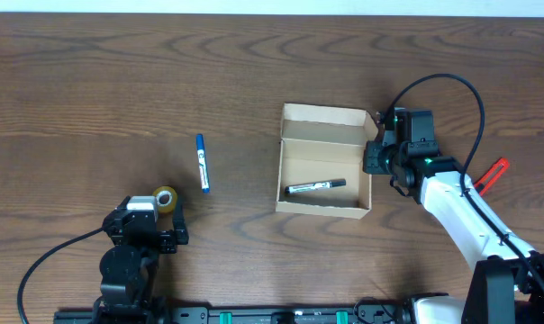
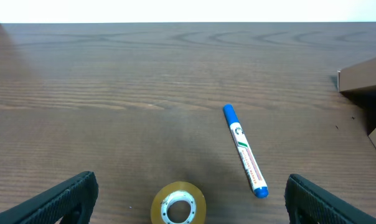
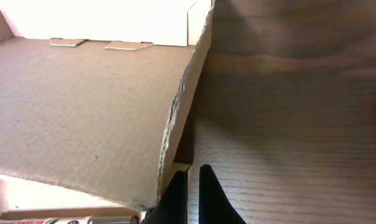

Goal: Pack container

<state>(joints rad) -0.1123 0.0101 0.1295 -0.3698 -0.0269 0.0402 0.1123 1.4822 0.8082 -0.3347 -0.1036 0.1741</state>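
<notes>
right gripper [image 3: 192, 179] clenched shut beside wall of open tan cardboard box [image 1: 319, 162]; left gripper [image 2: 189, 182] fingers spread wide, yellowish tape roll [image 2: 178, 203] between

One cardboard box [image 1: 321, 157], one blue marker [image 1: 202, 163], one black marker [image 1: 315, 186], one tape roll [image 1: 166, 198], one red item [image 1: 494, 174]

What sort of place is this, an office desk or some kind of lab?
Most likely a robotics lab bench set up for packing practice: a left arm and right arm at a wood-grain table, an open box holding a black marker, plus a blue marker and tape roll.
</notes>
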